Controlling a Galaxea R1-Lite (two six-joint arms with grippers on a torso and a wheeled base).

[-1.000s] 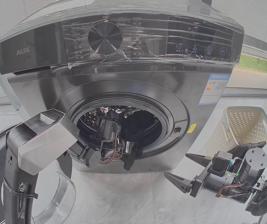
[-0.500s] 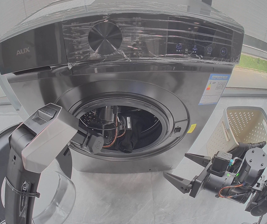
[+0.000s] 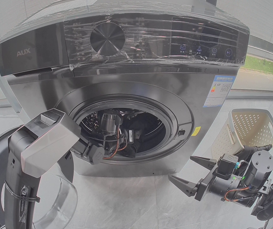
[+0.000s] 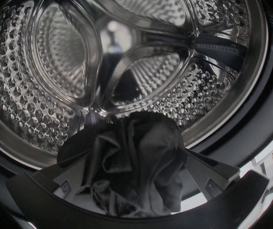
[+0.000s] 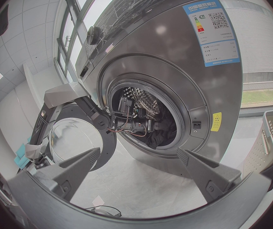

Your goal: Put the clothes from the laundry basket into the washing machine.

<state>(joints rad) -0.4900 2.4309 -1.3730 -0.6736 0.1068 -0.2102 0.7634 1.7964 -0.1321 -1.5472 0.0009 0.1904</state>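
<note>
while the left arm is in the drum: you have the left gripper (image 4: 133, 152) just inside the door ring of the washing machine (image 3: 174, 89), its fingers spread as wide as the idle arm's.
left hold: the dark garment (image 4: 136, 172) is bunched between the fingers and brushes both, but nothing is pinched. judged released, or close to it.
garment place: low at the mouth of the drum (image 4: 22, 80), on the front lip rather than deep inside.
right gripper: the right gripper (image 3: 181, 167) is wide open with nothing in it, hanging over the floor in front of the machine, near the laundry basket (image 3: 254, 124).
handling: expect soft, light, limp cloth with no shape of its own. not fragile or slippery, but likely to drape and catch on the door seal.
where to grip: take a thick fold at the top of the bunch, not a loose edge, if you need to push it deeper.
left wrist view: gives you the finger spread, the folds and the dimpled drum wall behind them.
head view: the wrist hides the fingers, but you see how close the garment sits to the lower rim.
right wrist view: a side-on look at the swung-open door (image 5: 76, 137) and the dark mass low in the opening.
basket: a dark shape at its lower rim; cannot tell cloth from cable.
</note>
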